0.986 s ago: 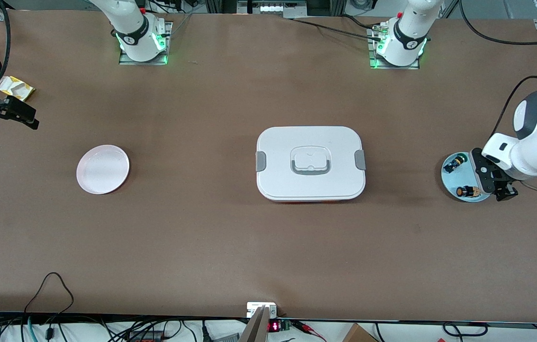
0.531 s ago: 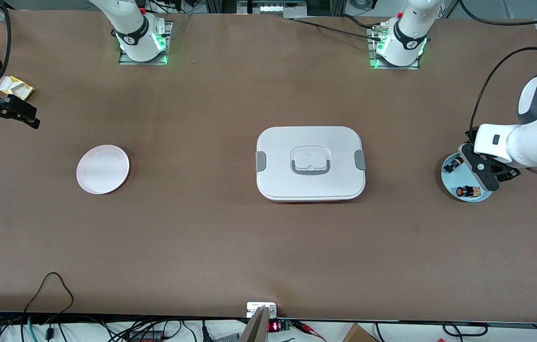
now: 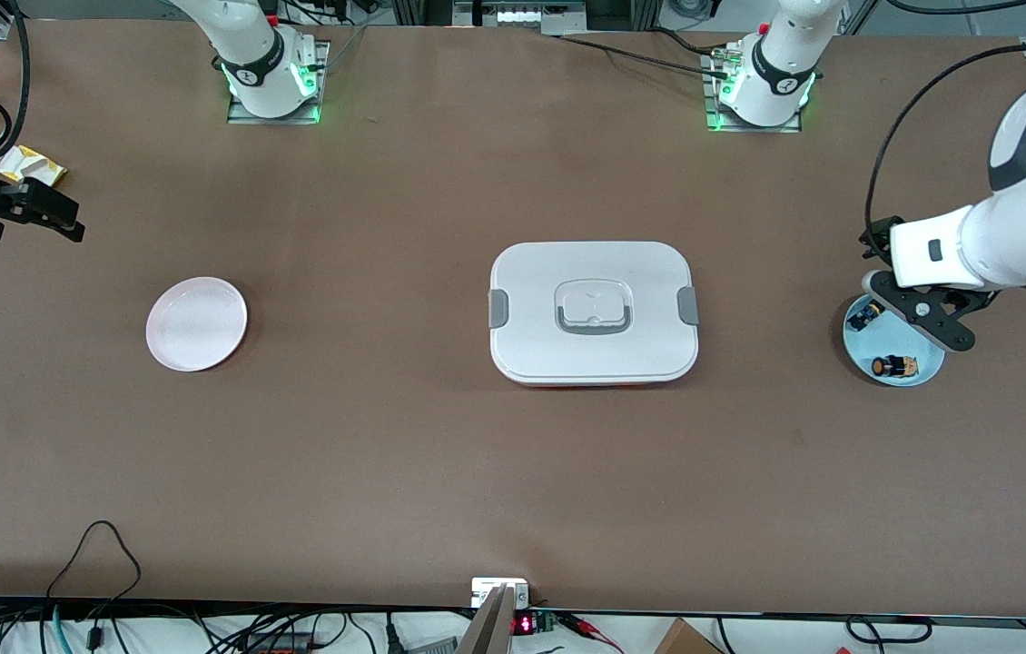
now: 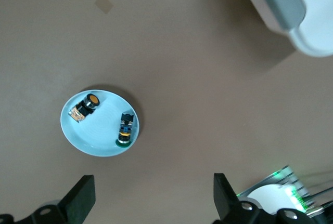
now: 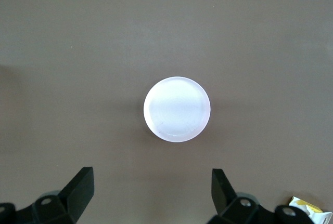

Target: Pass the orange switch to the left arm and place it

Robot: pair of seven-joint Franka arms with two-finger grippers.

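Two switches on one pale blue plate (image 3: 858,350) at the left arm's end of the table: the orange switch (image 3: 894,366) lying on its side on the part of the plate nearer the front camera, the black switch with blue and green-yellow parts (image 3: 865,314) lying farther from that camera, well apart from the first. Hanging over the same plate, the left gripper (image 3: 922,320), fingers spread wide with nothing between them, both black fingertips (image 4: 83,198) plain in the left wrist view with bare tabletop in the gap. Seen from that wrist as well: the orange switch (image 4: 85,107) and the blue and green-yellow switch (image 4: 125,128), each resting on the plate (image 4: 99,143), neither touched. At mid table, the white lidded box (image 3: 593,312), grey latches on its two short sides, recessed grey-outlined handle in the lid, between the blue plate and an empty white plate (image 3: 196,323) toward the right arm's end. Up in the air at that end, by the table's edge, the right gripper (image 3: 32,211), likewise fully parted and holding nothing, waiting; white plate (image 5: 177,109) centred in the right wrist view between the two fingers (image 5: 78,193). Near that gripper, on the table, a crumpled yellow and white wrapper (image 3: 26,164).
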